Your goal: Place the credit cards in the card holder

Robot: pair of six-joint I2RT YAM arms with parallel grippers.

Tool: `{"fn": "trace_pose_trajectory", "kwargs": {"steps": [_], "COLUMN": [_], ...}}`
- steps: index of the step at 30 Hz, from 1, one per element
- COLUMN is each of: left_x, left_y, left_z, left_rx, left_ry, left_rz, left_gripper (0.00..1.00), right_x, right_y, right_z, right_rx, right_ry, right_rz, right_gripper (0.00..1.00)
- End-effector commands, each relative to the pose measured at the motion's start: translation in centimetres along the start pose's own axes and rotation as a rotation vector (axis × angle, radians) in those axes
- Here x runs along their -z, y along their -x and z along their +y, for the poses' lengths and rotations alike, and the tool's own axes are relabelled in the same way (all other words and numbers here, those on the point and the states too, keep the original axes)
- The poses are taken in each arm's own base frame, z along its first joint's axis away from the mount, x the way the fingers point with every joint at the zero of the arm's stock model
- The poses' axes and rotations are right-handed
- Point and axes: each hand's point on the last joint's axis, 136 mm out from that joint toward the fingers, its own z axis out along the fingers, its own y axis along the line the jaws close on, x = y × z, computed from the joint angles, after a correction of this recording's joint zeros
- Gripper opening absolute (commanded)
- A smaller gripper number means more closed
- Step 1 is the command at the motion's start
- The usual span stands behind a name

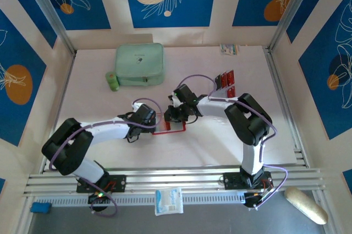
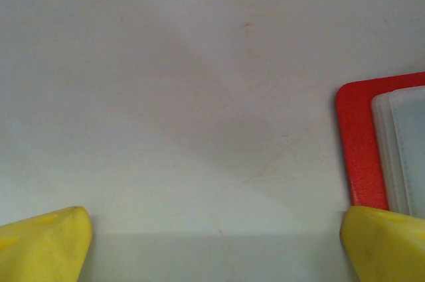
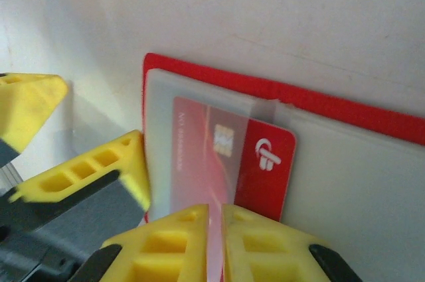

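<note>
The right gripper (image 3: pixel 214 221) has its yellow fingers drawn in to a bare slit, not yet shut on anything. Just ahead of the fingertips a credit card (image 3: pixel 265 162) sits half tucked under a clear sleeve, inside the open card holder (image 3: pixel 345 113). The card has a gold chip and a white swirl logo. A line of small print runs along it, too blurred to read.

Close on this gripper's left, the left gripper (image 2: pixel 214 221) is spread wide and has hold of nothing. One of its fingers (image 2: pixel 385 242) sits right at the holder's red corner (image 2: pixel 355 142), and bare table (image 2: pixel 199 96) lies between the tips.

Beyond the right gripper, to its right, more red cards (image 1: pixel 226 79) with dark bands stand close together. Farther off to the left lies a mint-green case (image 1: pixel 139 64), with a small green roll (image 1: pixel 112 81) beside it. A small printed packet (image 1: pixel 229 49) lies by the back wall, its print too small to read.
</note>
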Motion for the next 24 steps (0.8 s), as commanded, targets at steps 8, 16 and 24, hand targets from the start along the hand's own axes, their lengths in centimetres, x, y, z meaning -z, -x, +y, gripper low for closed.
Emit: {"fn": "trace_pose_trajectory", "kwargs": {"steps": [8, 16, 24], "left_x": [-0.4, -0.5, -0.7], "left_y": [0.2, 0.2, 0.2], "left_z": [-0.4, -0.4, -0.6], "left_rx": [-0.002, -0.002, -0.002], "left_ry": [-0.015, -0.017, -0.02], "left_rz": [0.001, 0.001, 0.002], "left_gripper": [0.98, 0.98, 0.98], "right_x": [1.0, 0.1, -1.3], "right_y": [-1.0, -1.2, -1.7], "right_z": [-2.4, -3.0, -1.4], "right_rx": [-0.029, -0.035, -0.001], "right_ry": [-0.092, -0.112, -0.096], "right_rz": [0.003, 0.021, 0.066], "right_gripper": [0.1, 0.09, 0.06]}}
